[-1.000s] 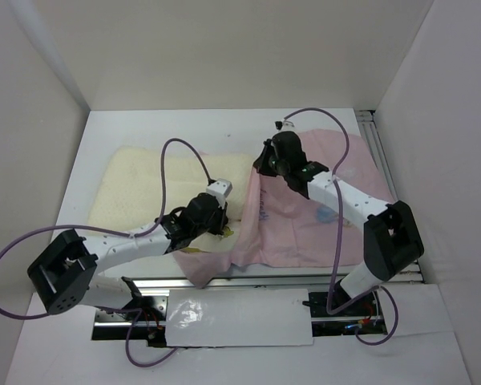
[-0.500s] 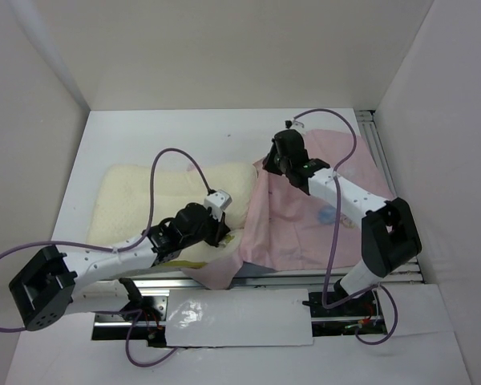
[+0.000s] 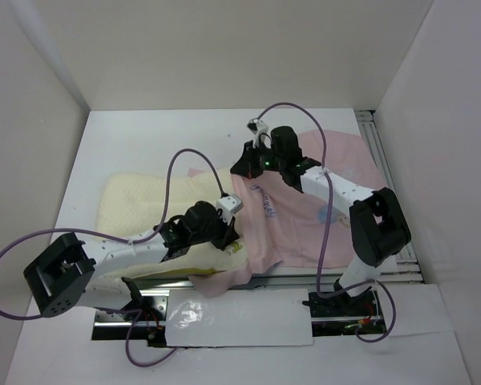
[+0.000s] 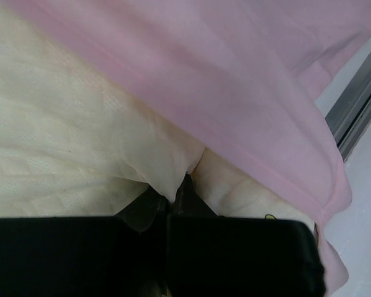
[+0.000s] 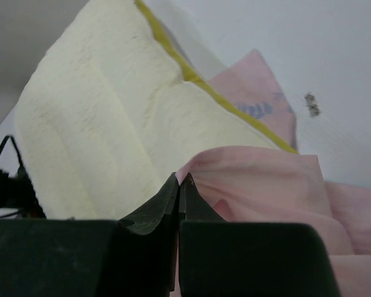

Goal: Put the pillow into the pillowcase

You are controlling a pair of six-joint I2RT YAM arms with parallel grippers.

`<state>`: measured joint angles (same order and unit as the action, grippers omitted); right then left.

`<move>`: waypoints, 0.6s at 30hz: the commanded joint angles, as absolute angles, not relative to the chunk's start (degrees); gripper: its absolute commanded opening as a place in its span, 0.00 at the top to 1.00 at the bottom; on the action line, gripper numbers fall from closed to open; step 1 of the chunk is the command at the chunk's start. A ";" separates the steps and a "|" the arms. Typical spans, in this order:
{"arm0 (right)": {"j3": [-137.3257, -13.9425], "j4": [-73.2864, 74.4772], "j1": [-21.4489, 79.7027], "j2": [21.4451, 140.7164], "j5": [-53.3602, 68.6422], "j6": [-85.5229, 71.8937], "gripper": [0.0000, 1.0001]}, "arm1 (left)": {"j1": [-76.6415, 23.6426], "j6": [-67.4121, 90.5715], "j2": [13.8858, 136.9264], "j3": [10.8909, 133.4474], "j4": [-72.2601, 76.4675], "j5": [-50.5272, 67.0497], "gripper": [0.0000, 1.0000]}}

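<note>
The cream-yellow pillow [image 3: 136, 200] lies at the left of the table, and its right end reaches under the pink pillowcase [image 3: 321, 192] spread at the right. My left gripper [image 3: 229, 238] sits at the pillow's near right corner. In the left wrist view this left gripper [image 4: 176, 190] is shut on a pinch of the pillow [image 4: 62, 136], with the pillowcase [image 4: 235, 80] hanging just above it. My right gripper [image 3: 239, 171] is at the pillowcase's left edge. The right wrist view shows the right gripper [image 5: 180, 180] shut on that pink hem [image 5: 260, 179], held up over the pillow [image 5: 99, 124].
An aluminium rail [image 3: 305, 281] runs along the near table edge and another rail [image 3: 381, 152] along the right side. White walls close in the left, back and right. Purple cables [image 3: 184, 156] arc above both arms. A white plate [image 3: 240, 317] lies between the arm bases.
The right gripper has pulled the pillowcase's edge leftwards over the pillow's right end. The left gripper has moved a little right and nearer, still holding the pillow's corner.
</note>
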<state>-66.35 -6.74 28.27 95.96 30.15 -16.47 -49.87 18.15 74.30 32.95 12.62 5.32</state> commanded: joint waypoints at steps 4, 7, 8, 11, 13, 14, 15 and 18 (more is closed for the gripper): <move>-66.01 -8.98 30.32 87.11 45.35 -8.53 1.00 | -51.42 21.96 77.43 37.51 8.88 -1.11 1.00; -62.15 -6.34 30.85 81.58 44.65 -10.00 1.00 | -48.26 26.87 79.09 41.55 8.35 -5.87 1.00; -60.22 -5.81 31.46 80.34 44.13 -10.72 1.00 | -47.47 28.29 79.88 42.70 7.39 -6.93 1.00; -59.06 -3.00 31.99 76.91 41.59 -10.72 0.83 | -43.42 30.32 83.58 47.01 5.71 -6.33 1.00; -59.85 3.23 31.99 76.11 37.55 -10.72 0.50 | -41.49 30.32 84.20 47.64 5.71 -4.84 1.00; -60.46 5.60 31.99 76.11 31.96 -9.94 0.43 | -41.48 30.32 84.20 48.33 5.71 -3.62 1.00; -62.12 8.24 31.47 76.11 29.29 -9.93 0.36 | -40.96 29.63 84.20 48.34 5.71 -2.99 1.00; -63.80 13.79 29.19 76.11 19.27 -10.01 0.16 | -40.96 27.25 81.31 48.34 3.88 -1.15 1.00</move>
<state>-60.84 4.62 29.34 77.69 26.74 -9.43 -41.89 28.75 83.18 46.50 4.01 -1.17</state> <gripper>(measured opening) 0.805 0.077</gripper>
